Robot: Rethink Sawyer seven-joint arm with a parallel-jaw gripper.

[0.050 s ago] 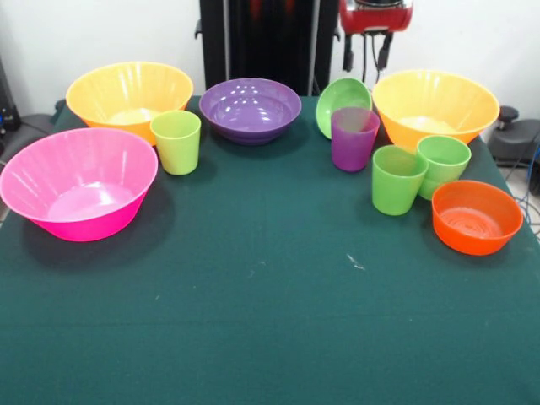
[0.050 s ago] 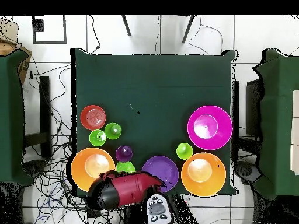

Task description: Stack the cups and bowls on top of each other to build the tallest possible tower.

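Nothing is stacked yet: my gripper hangs empty, fingers apart, above the far edge, with the glossy purple plastic bowl and the tapered yellow-green plastic cup both standing separate.

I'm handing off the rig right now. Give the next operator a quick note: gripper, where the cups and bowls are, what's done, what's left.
Gripper: drawn back above the far edge, holding nothing; open or shut unclear.
Front view: pink bowl near left, orange-yellow bowl behind it, yellow-green cup between them.
Purple bowl far centre.
Right: tilted small green bowl, purple cup, second orange-yellow bowl, two green cups, small orange bowl.
Done: nothing stacked.
Left: the whole tower.
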